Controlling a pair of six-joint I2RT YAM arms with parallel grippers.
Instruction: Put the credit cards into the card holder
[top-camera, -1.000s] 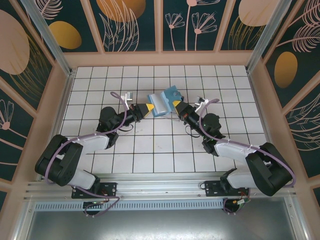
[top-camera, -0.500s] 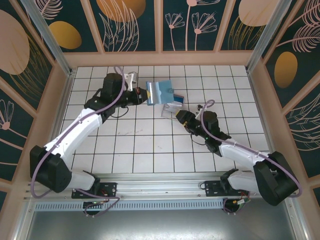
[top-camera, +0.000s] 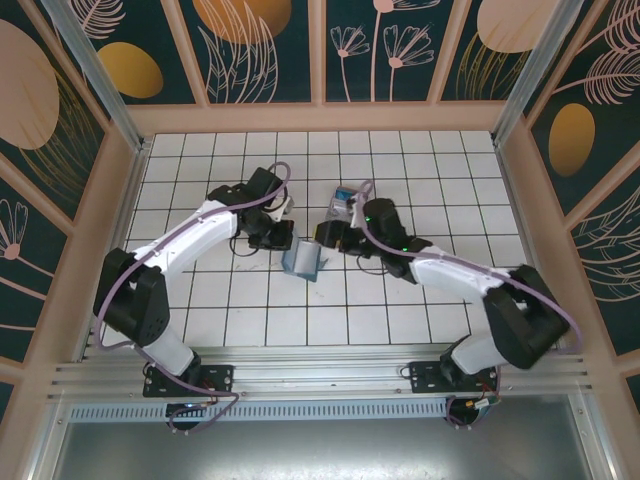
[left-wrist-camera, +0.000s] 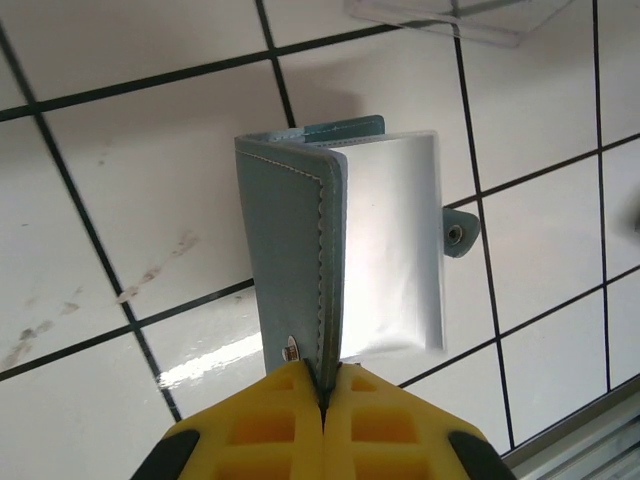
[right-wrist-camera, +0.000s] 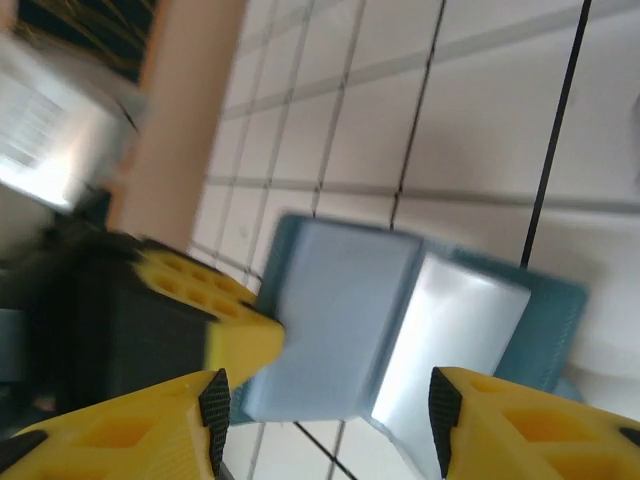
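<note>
The left jaws are closed tight on the card holder (left-wrist-camera: 295, 250), pinching the near edge of its dark teal cover between two yellow fingers (left-wrist-camera: 265, 430). The holder stands out straight ahead of these jaws, partly open like a book. Its stitched cover is on the left, and shiny clear sleeves (left-wrist-camera: 390, 250) fan out to the right. A small snap tab (left-wrist-camera: 460, 233) sticks out at the sleeves' right side. Beyond the holder's far edge, part of a clear plastic tray (left-wrist-camera: 470, 15) rests on the white tiled tabletop (left-wrist-camera: 150, 170).

The right jaws are spread wide and hold nothing. Their two yellow fingers (right-wrist-camera: 520, 420) frame the same holder, which sits just ahead of the gap, open with pale blue inside. From above, the holder (top-camera: 303, 260) is between the two sets of jaws, just off the left pair's tips.
</note>
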